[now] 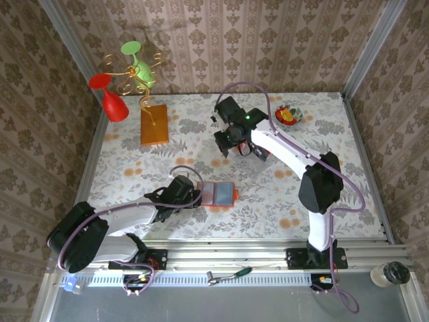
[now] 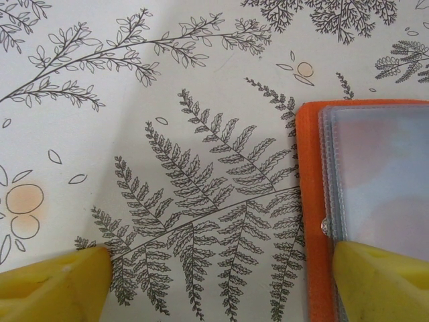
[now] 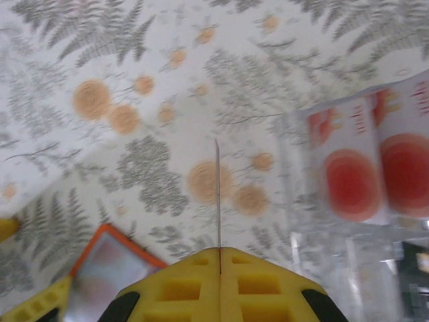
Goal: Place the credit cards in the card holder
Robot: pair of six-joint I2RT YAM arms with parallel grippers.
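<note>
One credit card, edge-on
Thin, stiff, probably slippery: right fingers clench its edge; left fingers, released, straddle card holder edge.

Bright even light, soft shadows, blurry right-wrist view.

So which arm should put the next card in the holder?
Right: the right claw is shut on a thin card, edge-on; the left claw is open, empty, at the card holder.

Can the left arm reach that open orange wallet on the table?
Probably yes: the left pincer hangs open right beside the flat orange leather-like card holder, one yellow finger over its edge, nothing between.
</note>
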